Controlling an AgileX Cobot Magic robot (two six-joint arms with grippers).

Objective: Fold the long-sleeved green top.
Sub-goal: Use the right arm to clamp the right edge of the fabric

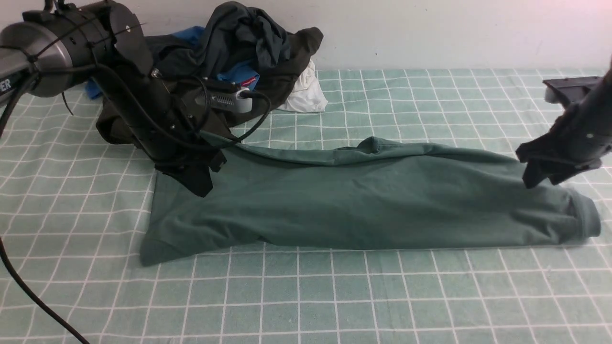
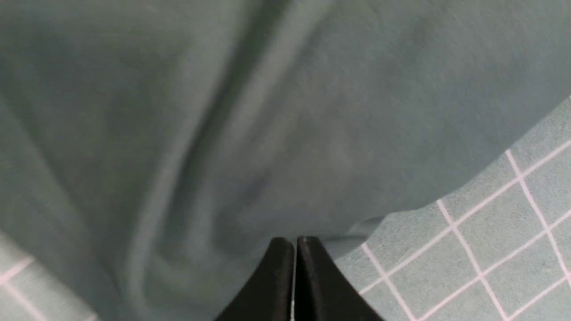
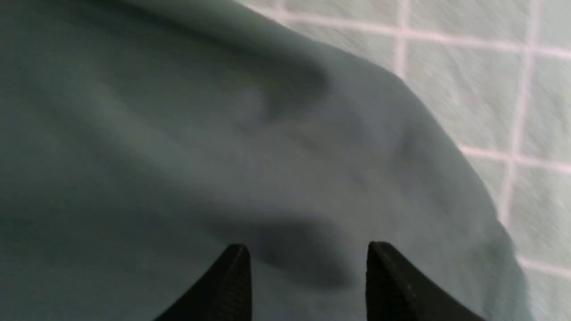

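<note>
The green long-sleeved top [image 1: 363, 200] lies folded into a long band across the checked cloth, one cuffed end at the right. My left gripper [image 1: 203, 188] hovers above the top's left end. In the left wrist view its jaws [image 2: 294, 240] are pressed together over the edge of the top [image 2: 312, 111], with creases running below the tips. My right gripper [image 1: 540, 181] hovers just above the right end. Its jaws [image 3: 308, 249] stand apart with nothing between them, over the top [image 3: 178, 133].
A pile of dark and blue clothes [image 1: 248, 43] with a white piece [image 1: 306, 93] sits at the back left against the wall, behind my left arm. The light-green checked cloth [image 1: 306, 296] covers the table. A dark fixture [image 1: 569, 88] at the back right is part of my right arm.
</note>
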